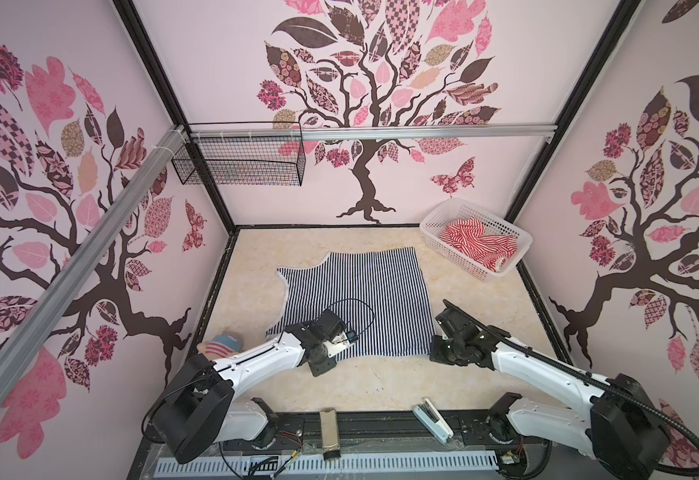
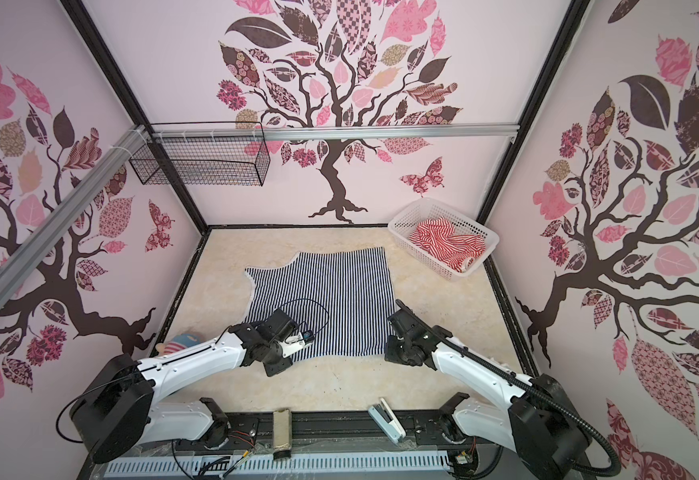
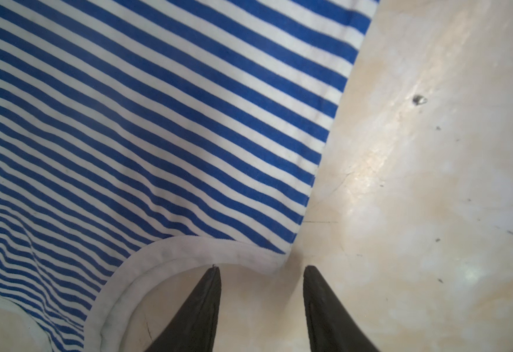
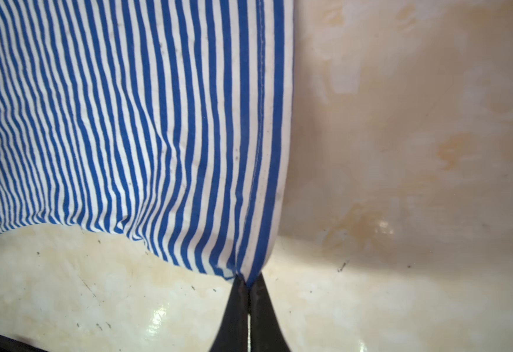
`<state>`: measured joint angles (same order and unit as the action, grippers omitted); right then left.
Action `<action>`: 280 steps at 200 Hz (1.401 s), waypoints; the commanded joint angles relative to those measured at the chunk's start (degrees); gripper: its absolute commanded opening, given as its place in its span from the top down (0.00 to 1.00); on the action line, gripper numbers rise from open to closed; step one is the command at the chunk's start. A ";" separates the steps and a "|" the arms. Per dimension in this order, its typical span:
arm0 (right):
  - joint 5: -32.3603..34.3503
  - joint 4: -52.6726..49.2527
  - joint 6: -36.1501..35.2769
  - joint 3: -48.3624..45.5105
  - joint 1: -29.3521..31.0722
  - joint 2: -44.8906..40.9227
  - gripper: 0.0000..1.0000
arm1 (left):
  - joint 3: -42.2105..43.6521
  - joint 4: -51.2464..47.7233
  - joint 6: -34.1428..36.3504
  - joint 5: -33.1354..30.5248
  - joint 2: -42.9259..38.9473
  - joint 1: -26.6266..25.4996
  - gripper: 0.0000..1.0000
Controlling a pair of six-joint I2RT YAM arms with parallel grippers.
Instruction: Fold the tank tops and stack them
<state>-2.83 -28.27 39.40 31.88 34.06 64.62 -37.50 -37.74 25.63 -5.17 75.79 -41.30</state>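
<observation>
While right gripper (image 4: 248,282) pinches navy top (image 4: 127,122), doll (image 1: 225,345) half hidden

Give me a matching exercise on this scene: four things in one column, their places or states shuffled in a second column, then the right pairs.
Column one
1. navy-and-white tank top
2. red-and-white tank top
3. left gripper
4. right gripper

Column two
A. shut on a corner of blue-striped cloth
B. bunched in the white basket
C. spread out on the table
D. open, tips by a curved white trim

Pairs: 1-C, 2-B, 3-D, 4-A
</observation>
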 commanded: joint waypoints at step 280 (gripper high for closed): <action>0.64 -10.75 -1.22 4.11 0.14 -7.19 1.00 | -2.05 -8.92 3.63 15.85 -1.96 -0.79 1.00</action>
<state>-3.31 -33.65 38.54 33.41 34.06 60.03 -38.20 -41.54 27.46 4.08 76.71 -41.80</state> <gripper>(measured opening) 0.053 0.048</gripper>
